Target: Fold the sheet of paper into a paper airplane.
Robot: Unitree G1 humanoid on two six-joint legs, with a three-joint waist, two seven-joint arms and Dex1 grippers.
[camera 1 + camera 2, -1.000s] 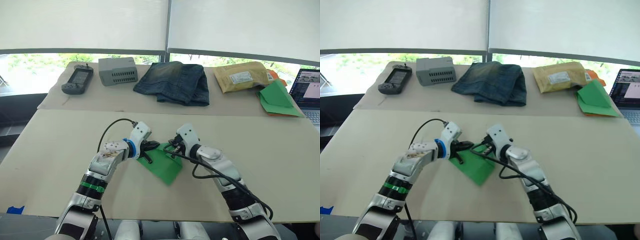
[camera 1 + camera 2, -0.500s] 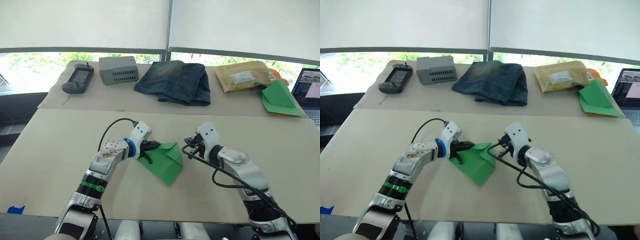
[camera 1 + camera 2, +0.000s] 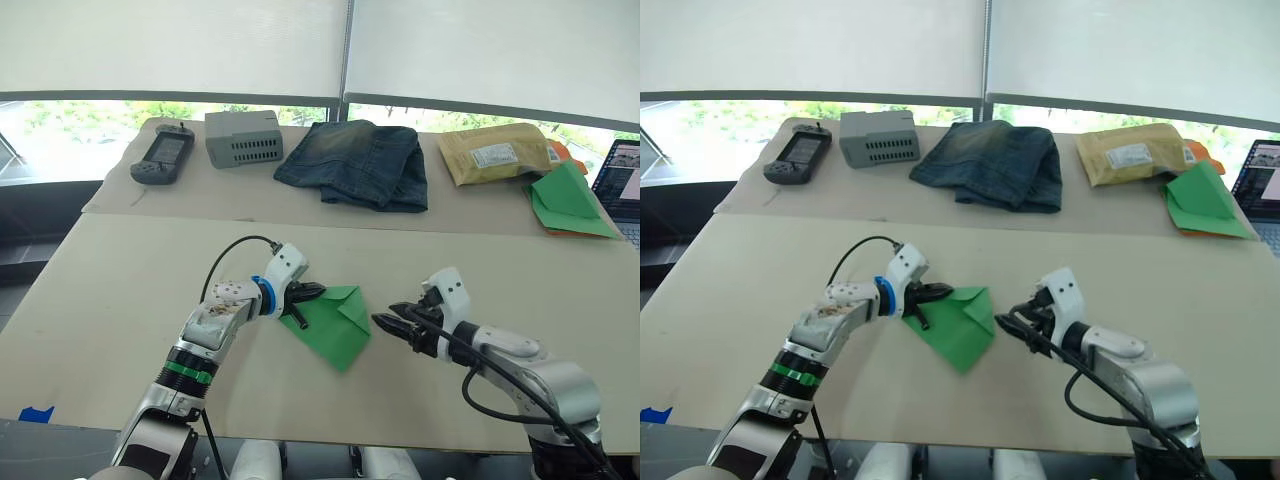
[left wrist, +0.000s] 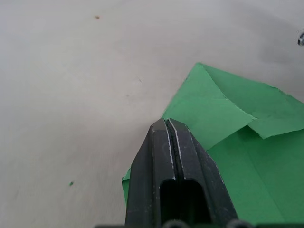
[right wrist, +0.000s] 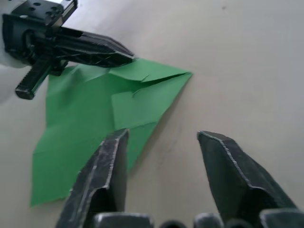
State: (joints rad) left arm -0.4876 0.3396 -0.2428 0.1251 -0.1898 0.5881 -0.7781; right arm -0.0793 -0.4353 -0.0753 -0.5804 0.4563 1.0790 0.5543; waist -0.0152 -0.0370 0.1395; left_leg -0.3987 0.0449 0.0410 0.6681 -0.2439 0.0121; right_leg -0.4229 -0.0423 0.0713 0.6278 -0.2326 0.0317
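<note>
green and partly folded, the sheet of paper (image 3: pixel 333 320) lies flat near the middle of the front table (image 3: pixel 120 290), with two top corners turned in to make a point. the left gripper (image 3: pixel 312 293) has its two black fingers pressed tight together, and their tips sit on the paper's left edge. i cannot tell if they pinch the paper or just press on it. the right gripper (image 3: pixel 391 324) is just to the right of the paper and does not touch it. its fingers are spread wide with nothing between them. on the far table lie a grey box (image 3: pixel 243 138), folded jeans (image 3: pixel 360 163), a brown packet (image 3: pixel 497 154) and a green paper stack (image 3: pixel 566 199).
</note>
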